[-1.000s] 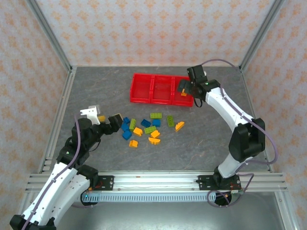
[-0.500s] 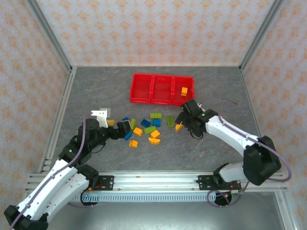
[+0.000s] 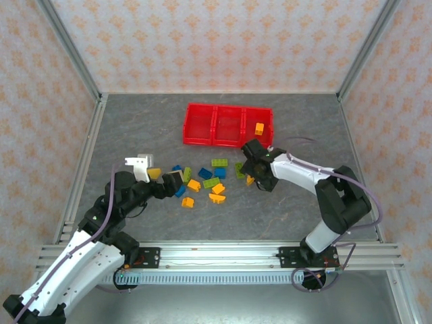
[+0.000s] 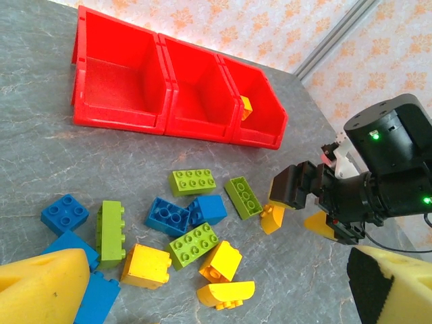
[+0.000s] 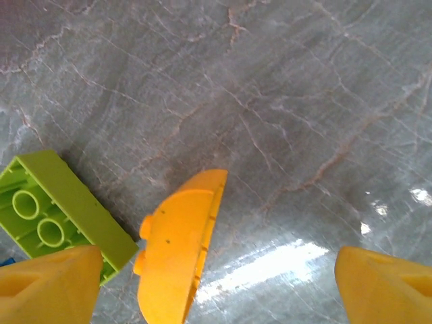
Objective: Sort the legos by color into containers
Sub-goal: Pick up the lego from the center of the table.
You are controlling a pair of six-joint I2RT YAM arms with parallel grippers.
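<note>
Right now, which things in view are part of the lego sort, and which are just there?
Job: loose blue, green and orange bricks; red three-bin tray; orange brick in its right-hand bin.
Just there: grey table; aluminium frame; patterned walls.

White-and-black arms (image 3: 75, 255), yellow-padded pincers (image 4: 216, 290) (image 5: 216, 283)

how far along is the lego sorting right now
Done: one orange brick lies in the right-end bin of the red tray; the other two bins are empty. In hand: nothing is gripped; the right gripper hangs open over a curved orange brick on the table, and the left gripper is open beside the pile. Left: that pile of blue, green and orange bricks, so nearly everything.
</note>
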